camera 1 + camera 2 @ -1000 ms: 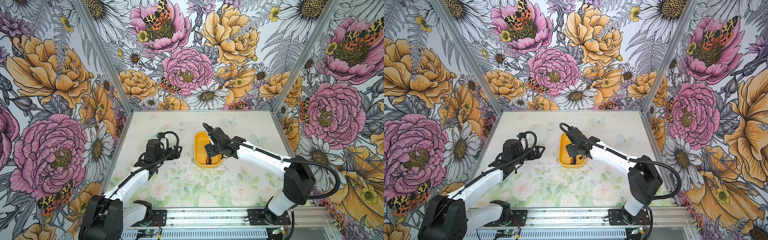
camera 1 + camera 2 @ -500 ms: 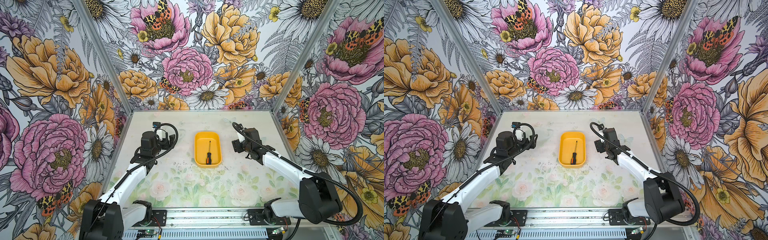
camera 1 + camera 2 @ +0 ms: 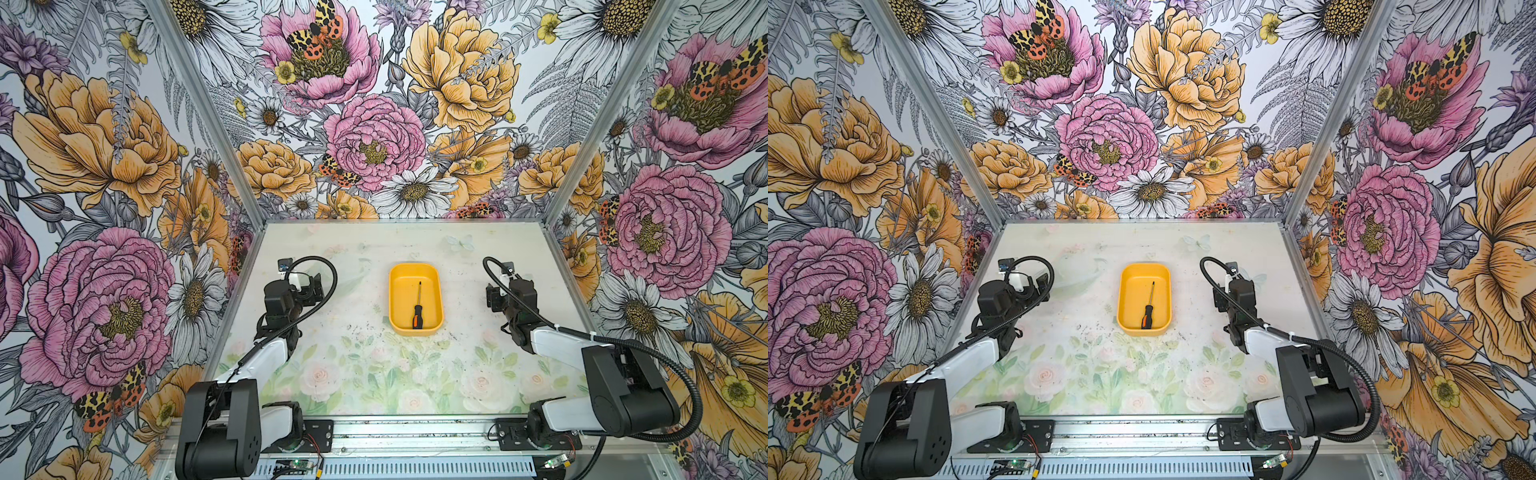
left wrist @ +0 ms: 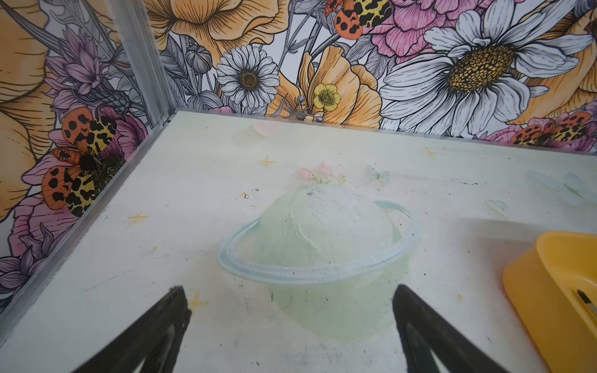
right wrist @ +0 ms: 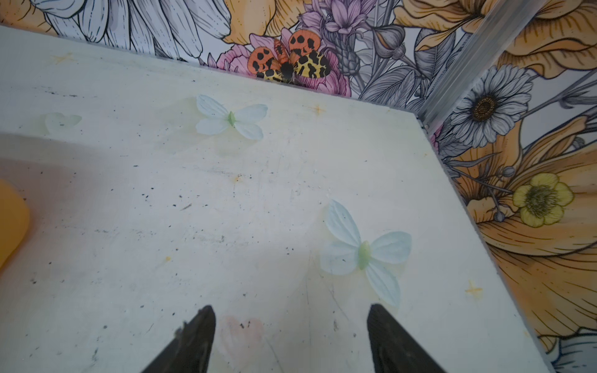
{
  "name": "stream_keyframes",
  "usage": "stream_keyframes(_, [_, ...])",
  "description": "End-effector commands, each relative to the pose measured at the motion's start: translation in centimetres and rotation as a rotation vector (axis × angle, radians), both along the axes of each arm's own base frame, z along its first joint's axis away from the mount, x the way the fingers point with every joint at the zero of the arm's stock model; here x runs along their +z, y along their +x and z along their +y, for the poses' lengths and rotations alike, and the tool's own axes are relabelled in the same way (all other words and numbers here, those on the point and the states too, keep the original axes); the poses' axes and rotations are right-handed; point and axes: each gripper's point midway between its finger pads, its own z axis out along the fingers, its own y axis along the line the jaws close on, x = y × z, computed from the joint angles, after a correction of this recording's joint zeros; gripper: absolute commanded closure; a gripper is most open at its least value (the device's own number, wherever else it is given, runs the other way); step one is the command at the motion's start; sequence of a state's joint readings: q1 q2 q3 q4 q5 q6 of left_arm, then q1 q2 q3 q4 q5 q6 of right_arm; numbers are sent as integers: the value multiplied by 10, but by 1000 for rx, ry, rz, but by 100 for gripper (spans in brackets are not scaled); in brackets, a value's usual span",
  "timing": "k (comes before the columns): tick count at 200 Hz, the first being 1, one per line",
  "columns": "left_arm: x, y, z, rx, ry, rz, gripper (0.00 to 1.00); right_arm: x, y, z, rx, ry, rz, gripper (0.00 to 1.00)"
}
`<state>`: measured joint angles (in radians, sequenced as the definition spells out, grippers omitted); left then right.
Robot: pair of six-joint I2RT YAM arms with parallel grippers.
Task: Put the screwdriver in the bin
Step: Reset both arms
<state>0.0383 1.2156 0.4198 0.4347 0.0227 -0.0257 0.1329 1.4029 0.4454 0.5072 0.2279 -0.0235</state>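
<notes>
The left tool (image 4: 289,292) is spread and empty at nine o'clock from the bin (image 3: 404,286), the screwdriver (image 3: 417,306) lies inside it, handle toward six o'clock, and the right tool (image 5: 290,310), spread and empty at three o'clock, could tip the bin if it bumps it.

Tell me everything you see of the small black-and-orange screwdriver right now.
The small slim screwdriver has a thin dark metal shaft and a black-and-orange handle that looks like plastic. It lies flat on the floor of the shallow yellow-orange plastic bin, roughly along the bin's length. Its tip points toward the far wall and its handle end is close to the near wall; whether it touches that wall is unclear. Only the bin touches it.
</notes>
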Motion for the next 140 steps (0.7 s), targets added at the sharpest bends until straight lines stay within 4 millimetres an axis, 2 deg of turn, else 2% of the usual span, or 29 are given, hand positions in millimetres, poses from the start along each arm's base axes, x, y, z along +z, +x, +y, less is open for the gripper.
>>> stream_keyframes(1, [20, 7, -2, -25, 1, -132, 1, 30, 9, -18, -80, 22, -188, 24])
stream_keyframes(33, [13, 10, -3, -36, -1, -154, 1, 19, 11, -38, -129, 99, -206, 24])
stream_keyframes(45, [9, 11, -4, -45, 0, -156, 1, 11, 13, -37, -116, 102, -196, 24])
stream_keyframes(99, [5, 12, -4, -55, 22, -198, 1, 11, 13, -38, -117, 108, -198, 23])
stream_keyframes(118, [-5, 11, -4, -53, 26, -216, 1, 11, 13, -38, -117, 108, -198, 22])
stream_keyframes(140, [-15, 22, -3, -53, 22, -216, 1, 11, 13, -38, -117, 108, -195, 21])
